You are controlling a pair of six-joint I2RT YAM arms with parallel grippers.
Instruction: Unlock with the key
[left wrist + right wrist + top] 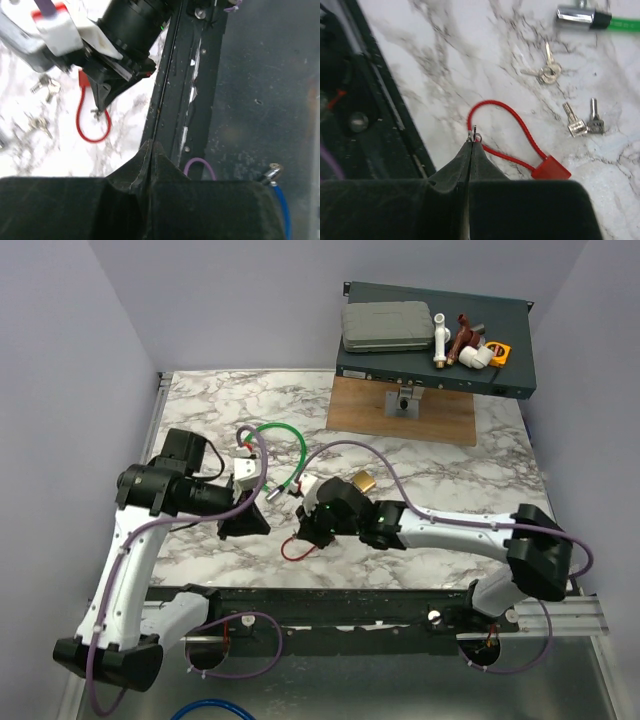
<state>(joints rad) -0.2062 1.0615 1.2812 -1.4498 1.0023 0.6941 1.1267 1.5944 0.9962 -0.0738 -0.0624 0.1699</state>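
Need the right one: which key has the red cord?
The tiny key pinched in the right jaws, on the red cord; both silver key pairs lie loose.

Marble table (200, 400): loose keys (547, 73), red-tagged cord (550, 168)

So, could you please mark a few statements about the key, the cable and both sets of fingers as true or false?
1. The right fingers are shut on the key, which sits on the red cord loop. True.
2. The left fingers grip the brass padlock. False: they are shut on nothing.
3. The red tag lies on the marble table. True.
4. The green cable is on the raised shelf. False: it lies on the marble table.
5. Other loose keys lie on the marble table. True.
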